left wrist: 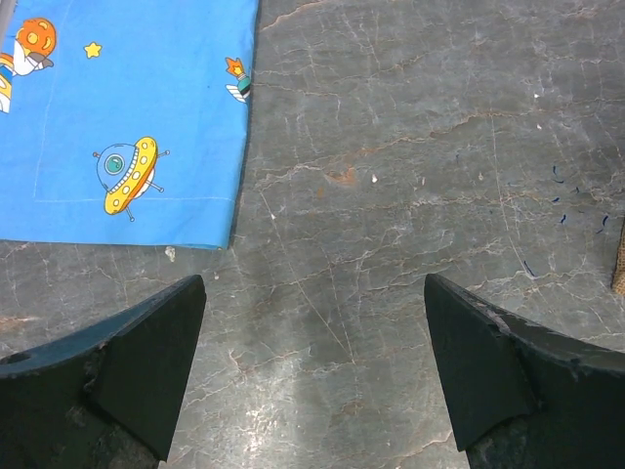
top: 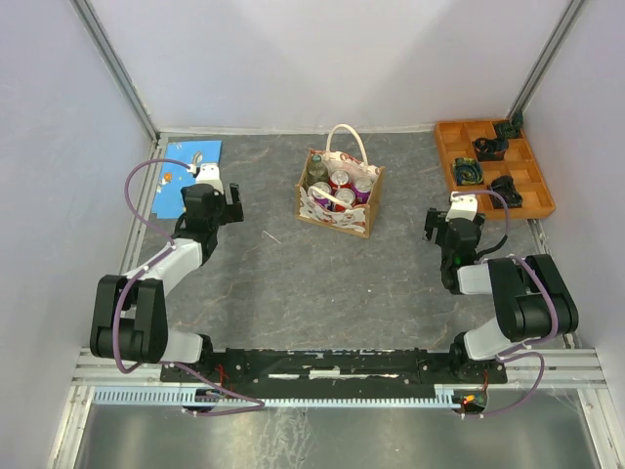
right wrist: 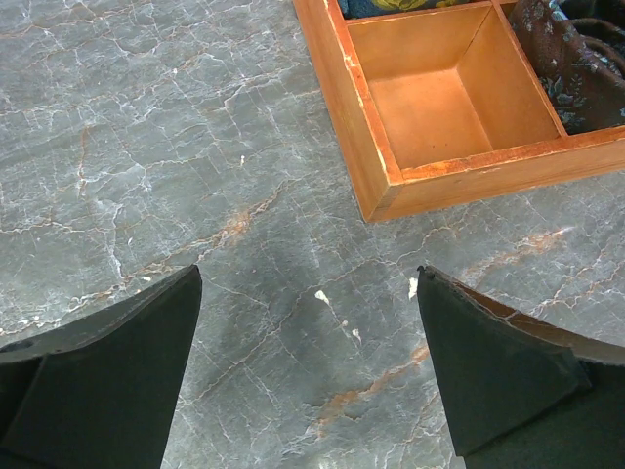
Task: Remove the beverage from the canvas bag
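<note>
Sitting upper centre of the tabletop [top: 293,283], the bag [top: 337,217] holds cans [top: 342,181] packed tight: rigid, smooth, probably weighty, best pinched across the top. Left gripper [left wrist: 314,283] and right gripper [right wrist: 308,272] are both spread and empty. The soft walls hide the can bodies, and the labels are unreadable.

My left arm [top: 176,259] and right arm [top: 483,278]: black joint housings, pale grey link shells, a purple cable [top: 129,191] looped along each, white wrist blocks [top: 206,174]. My fingers [left wrist: 137,366]: dark, wedge-shaped, with scuffed, chipped edges.
</note>
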Robot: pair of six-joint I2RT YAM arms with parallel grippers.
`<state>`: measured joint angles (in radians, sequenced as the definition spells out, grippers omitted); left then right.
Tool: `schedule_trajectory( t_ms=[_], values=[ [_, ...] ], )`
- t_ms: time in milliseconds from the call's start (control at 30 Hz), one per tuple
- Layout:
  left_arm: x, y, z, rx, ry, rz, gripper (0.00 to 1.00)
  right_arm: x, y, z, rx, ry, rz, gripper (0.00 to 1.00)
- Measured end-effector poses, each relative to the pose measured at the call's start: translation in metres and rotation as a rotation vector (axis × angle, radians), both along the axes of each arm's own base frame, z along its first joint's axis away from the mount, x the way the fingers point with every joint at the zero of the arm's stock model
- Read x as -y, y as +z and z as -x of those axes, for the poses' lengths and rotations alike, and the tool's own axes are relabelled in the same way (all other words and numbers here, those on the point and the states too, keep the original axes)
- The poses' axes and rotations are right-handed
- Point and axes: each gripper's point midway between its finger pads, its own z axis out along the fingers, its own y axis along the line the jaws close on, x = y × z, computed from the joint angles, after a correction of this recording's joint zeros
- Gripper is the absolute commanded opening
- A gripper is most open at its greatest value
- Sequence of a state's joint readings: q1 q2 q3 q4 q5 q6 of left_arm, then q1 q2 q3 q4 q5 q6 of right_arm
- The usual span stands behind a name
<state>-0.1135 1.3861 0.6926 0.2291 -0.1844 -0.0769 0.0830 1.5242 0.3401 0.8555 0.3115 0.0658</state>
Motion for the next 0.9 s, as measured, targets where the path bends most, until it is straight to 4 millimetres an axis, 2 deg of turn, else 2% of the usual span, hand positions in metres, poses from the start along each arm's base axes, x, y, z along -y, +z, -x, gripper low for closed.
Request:
schedule_trajectory(
  t_ms=[667, 800, 900],
  values=[
    [-0.004, 0.005, 0.001, 0.011, 0.02, -0.008, 0.99, 0.0, 0.0, 0.0, 0.0, 0.0, 0.0, 0.99],
    [0.004, 0.004, 0.002, 0.003, -0.021, 0.01, 0.99, 0.0, 0.0, 0.0, 0.0, 0.0, 0.0, 0.99],
    [0.016, 0.013, -0.001, 0.022, -0.08, 0.039, 0.99, 0.0, 0.0, 0.0, 0.0, 0.0, 0.0, 0.99]
  ],
)
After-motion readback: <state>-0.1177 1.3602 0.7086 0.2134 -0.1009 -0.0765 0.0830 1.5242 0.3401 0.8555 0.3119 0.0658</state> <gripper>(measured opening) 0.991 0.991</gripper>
